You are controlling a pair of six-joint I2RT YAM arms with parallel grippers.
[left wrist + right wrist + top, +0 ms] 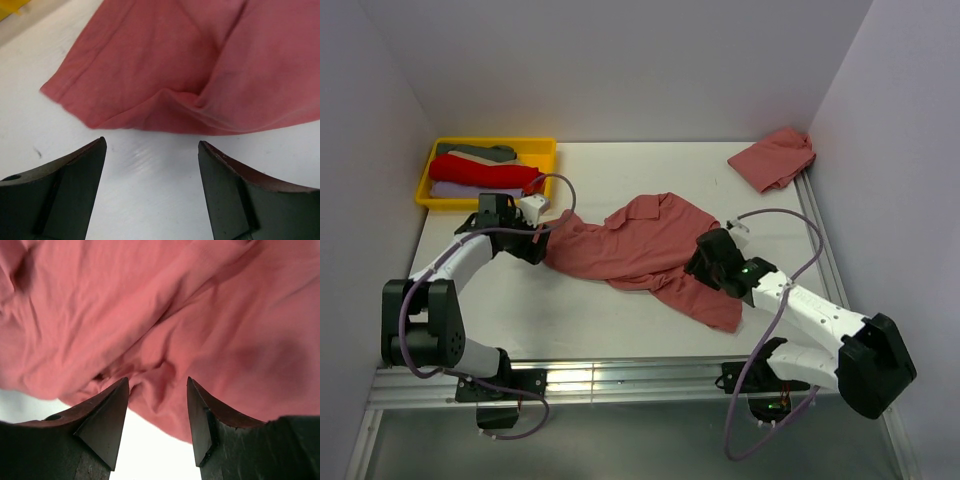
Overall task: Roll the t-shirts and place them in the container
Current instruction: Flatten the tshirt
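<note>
- I see the salmon t-shirt (638, 248) lying rumpled in the middle of the table (570, 320).
- My left gripper (152, 150), jaws spread and empty, sits just short of its hem.
- My right gripper (157, 387), jaws likewise spread, sits at the opposite edge.

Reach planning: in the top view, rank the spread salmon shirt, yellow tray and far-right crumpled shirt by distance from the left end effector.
1. Spread salmon shirt: just right of the left end effector, at its tips.
2. Yellow tray: behind it, far-left corner.
3. Crumpled shirt: far-right corner.
</note>
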